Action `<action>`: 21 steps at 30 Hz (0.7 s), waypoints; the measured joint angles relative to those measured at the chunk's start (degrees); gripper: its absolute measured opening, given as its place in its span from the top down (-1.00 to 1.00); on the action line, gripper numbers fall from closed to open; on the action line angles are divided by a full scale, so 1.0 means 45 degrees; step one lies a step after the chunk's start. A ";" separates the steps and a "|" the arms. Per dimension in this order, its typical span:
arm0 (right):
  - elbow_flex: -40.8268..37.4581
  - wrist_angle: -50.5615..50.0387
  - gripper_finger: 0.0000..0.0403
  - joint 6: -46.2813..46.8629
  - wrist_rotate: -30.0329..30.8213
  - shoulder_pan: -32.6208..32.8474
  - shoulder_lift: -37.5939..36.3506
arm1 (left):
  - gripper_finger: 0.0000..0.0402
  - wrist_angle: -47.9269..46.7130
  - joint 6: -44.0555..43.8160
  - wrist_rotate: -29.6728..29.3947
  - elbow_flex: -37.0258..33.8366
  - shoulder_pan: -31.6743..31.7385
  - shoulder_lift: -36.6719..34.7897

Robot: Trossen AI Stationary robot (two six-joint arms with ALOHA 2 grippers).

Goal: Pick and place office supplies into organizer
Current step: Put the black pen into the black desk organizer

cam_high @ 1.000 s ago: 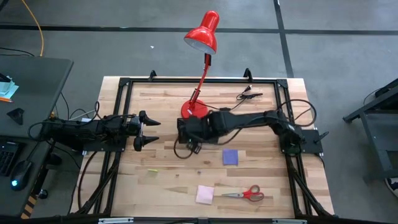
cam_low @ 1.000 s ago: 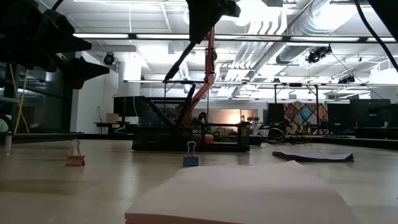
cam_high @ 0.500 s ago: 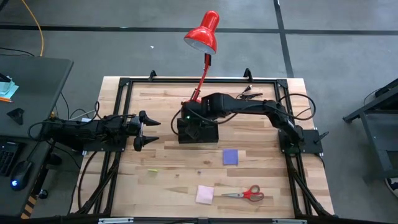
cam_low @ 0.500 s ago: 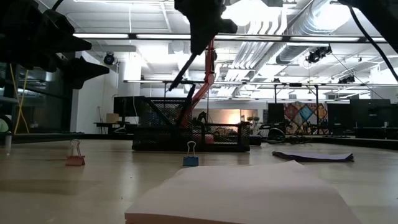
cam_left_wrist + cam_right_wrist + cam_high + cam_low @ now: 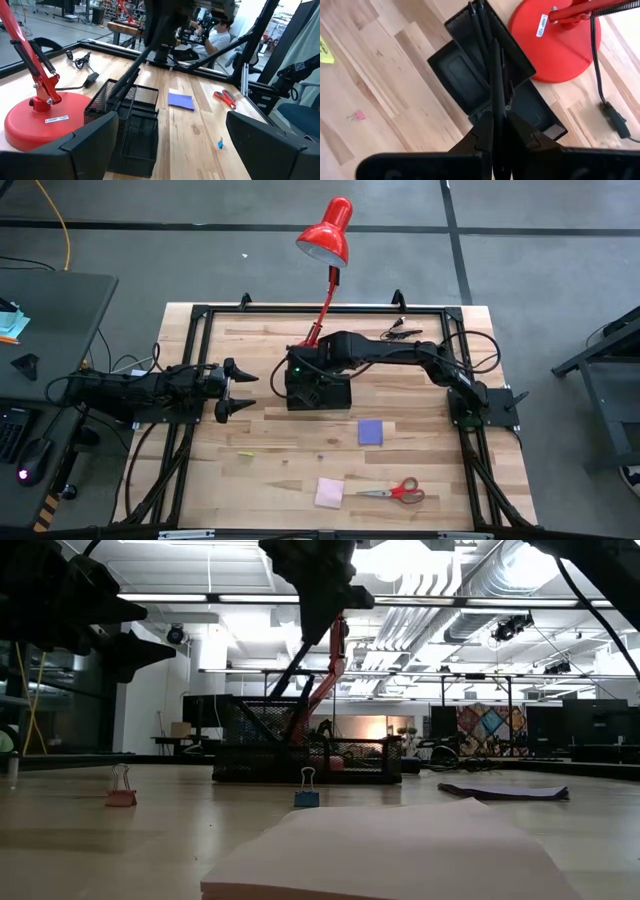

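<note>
A wooden table [image 5: 300,470] is sitting on a grey floor, with a bright workshop showing beyond it in the low view. The organizer [image 5: 318,391] is standing near the middle, just in front of the red lamp [image 5: 325,300]. Above it the right gripper [image 5: 501,131] is pinching a pen [image 5: 496,75] whose tip is slanting down into the tall mesh compartment, where other pens [image 5: 476,25] are already leaning. The purple pad [image 5: 371,432] is lying near the organizer; the pink pad [image 5: 330,492] and scissors [image 5: 397,491] are lying close together by the front edge. The left gripper [image 5: 232,389] is hovering to the organizer's left, fingers spread wide apart.
</note>
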 joint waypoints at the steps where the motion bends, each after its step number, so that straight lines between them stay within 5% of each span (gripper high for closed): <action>1: -0.0001 0.0020 0.94 0.0005 0.0002 0.0000 0.0000 | -0.78 -0.0007 -0.0005 -0.0003 0.0000 -0.0001 0.0001; 13: -0.0043 0.0387 0.91 -0.0533 -0.1244 -0.0472 0.0770 | -0.78 -0.0018 0.0000 0.0000 0.0000 0.0001 0.0000; 21: -0.0009 0.0919 0.43 -0.1224 -0.0159 -0.0385 0.0802 | -0.78 -0.0012 0.0000 -0.0003 0.0002 -0.0001 0.0001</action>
